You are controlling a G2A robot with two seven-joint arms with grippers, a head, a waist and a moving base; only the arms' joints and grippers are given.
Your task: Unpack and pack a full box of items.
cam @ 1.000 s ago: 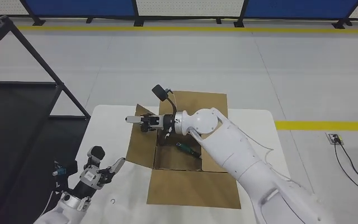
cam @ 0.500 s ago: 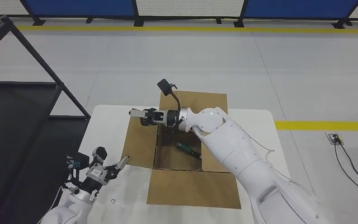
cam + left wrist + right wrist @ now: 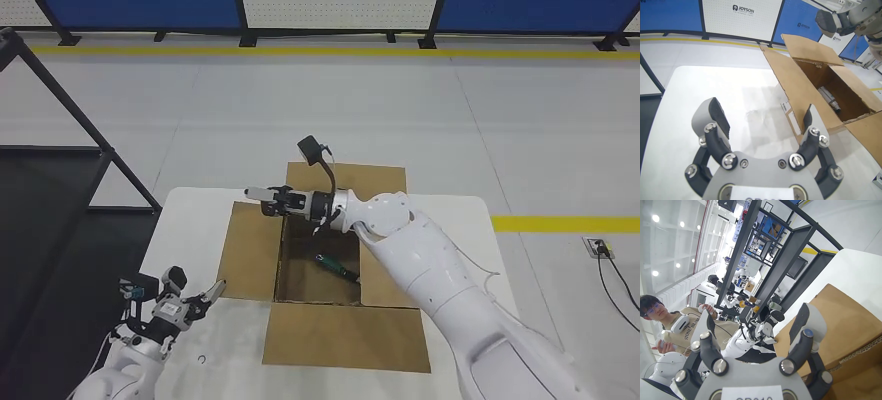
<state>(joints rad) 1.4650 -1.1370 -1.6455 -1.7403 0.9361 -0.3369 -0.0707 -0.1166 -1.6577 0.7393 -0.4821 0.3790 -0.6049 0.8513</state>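
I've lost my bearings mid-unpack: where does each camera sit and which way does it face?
Top view: high on the robot, looking down on table, box, left gripper, right gripper.
Left wrist view: low over the table, facing into the open box past its own open gripper.
Right wrist view: over a box flap, facing off the table; own gripper open.
All three share the box.

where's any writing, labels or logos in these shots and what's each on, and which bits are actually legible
On the white wall panel: a company logo, legible, but a brand name, so not quoted.
On the blue wall panel: the same logo, smaller.
On the cardboard box side: a shipping label, too blurred to read.
Below the left end effector: the left base sticker, cut off by the frame edge.
Below the right end effector: the right base sticker, likewise cut off.
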